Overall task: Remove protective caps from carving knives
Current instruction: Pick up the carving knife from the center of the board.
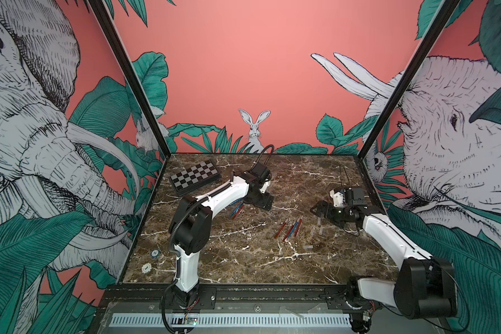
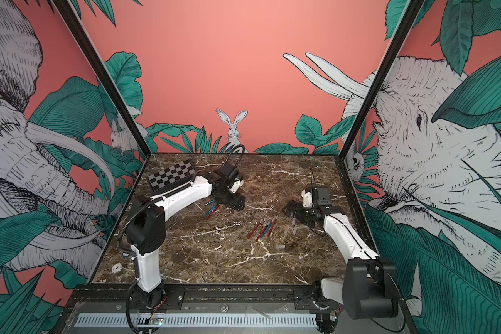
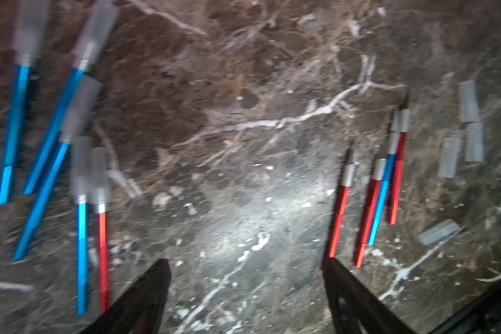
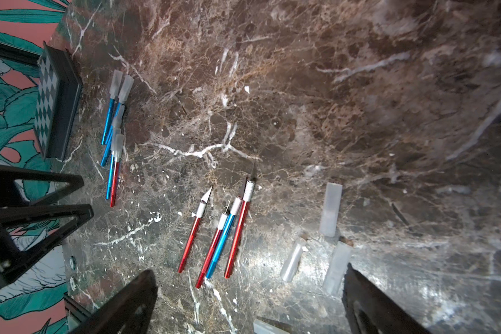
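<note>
While both arms hang over the marble table (image 1: 214, 260), the left gripper (image 3: 243, 269) has its jaws spread wide and released, gripping nothing, close by the capped group. The right gripper (image 4: 248, 277) is also spread wide and released, low over the table toward the right edge.

The capped carving knives (image 4: 113, 138) number five, four blue and one red. They are bunched and overlapping left of the table's middle, not far from the checkered board (image 1: 194, 176) near the far left corner.

The bare carving knives (image 4: 223, 237) are three red and one blue, side by side near the table's middle, several touching.

The loose protective caps (image 4: 330, 208) are four clear tubes lying flat between those knives and the right edge, apart from them. The left wrist view is blurred.
</note>
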